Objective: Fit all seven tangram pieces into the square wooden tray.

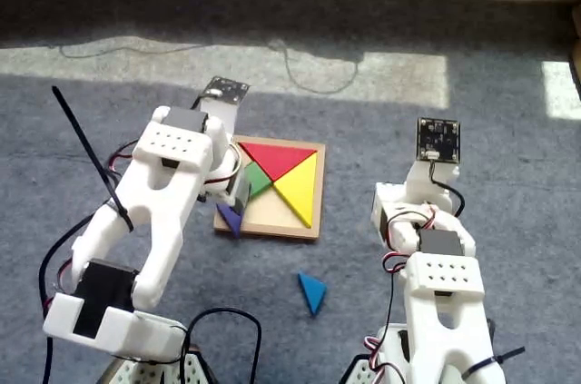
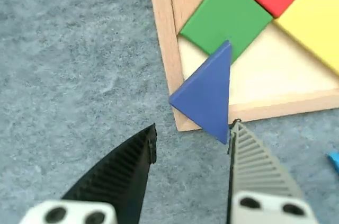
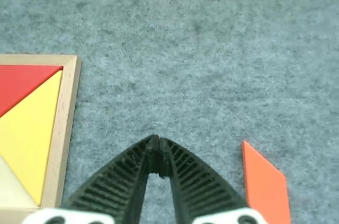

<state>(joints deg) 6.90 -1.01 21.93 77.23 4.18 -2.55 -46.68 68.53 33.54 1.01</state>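
Note:
The square wooden tray (image 1: 313,221) lies on the carpet and holds a red triangle (image 1: 277,159), a yellow triangle (image 1: 300,192) and a green square (image 1: 257,180). A dark blue triangle (image 2: 206,97) lies tilted across the tray's rim (image 2: 159,23) at one corner, partly over the green square (image 2: 228,17). My left gripper (image 2: 192,127) hovers open just off that corner, and its grey fingertip (image 2: 235,128) is at the triangle's point. My right gripper (image 3: 154,155) is shut and holds nothing, over carpet beside the tray's rim (image 3: 69,128). An orange parallelogram (image 3: 265,184) lies close by it.
A light blue triangle (image 1: 311,291) lies on the grey carpet in front of the tray, between the two arms. A thin cable (image 1: 300,75) runs across the carpet behind the tray. Part of the tray's floor (image 2: 280,70) is bare wood.

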